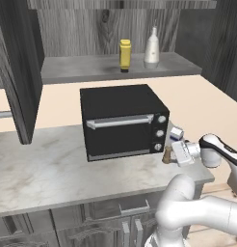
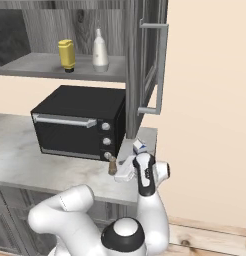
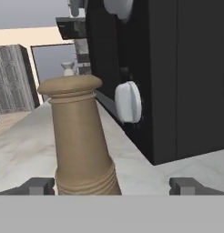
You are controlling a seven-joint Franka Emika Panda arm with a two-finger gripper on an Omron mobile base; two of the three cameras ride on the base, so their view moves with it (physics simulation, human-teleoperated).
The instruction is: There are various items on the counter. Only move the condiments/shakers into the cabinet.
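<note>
Small brown wooden mill-shaped shaker upright on the light grey marble-patterned counter, just beside the lower right front corner of the black box-shaped toaster oven, near the counter's right end. Seen in the hand view close up, standing between the two dark finger tips, nearer the left-hand one, with a clear gap only on the right side. White two-finger gripper level with the shaker, pointing sideways toward it and the oven, jaws spread wide, nothing held. White arm rising from below the counter edge, bent at a rounded elbow, forearm reaching up to a dark-jointed wrist, hand turned horizontal over the counter's right end. Small blue-and-white box on the counter just behind the hand, near the beige wall. White round oven knob close beside the shaker in the hand view.

Yellow squeeze bottle with a label and white narrow-necked bottle upright side by side, slightly apart, on the grey shelf of the dark grey wood-grain wall cabinet, above the oven. Tall dark cabinet doors standing open, one at the far left in the left base view, one with a grey handle to the right of the oven in the right base view.
</note>
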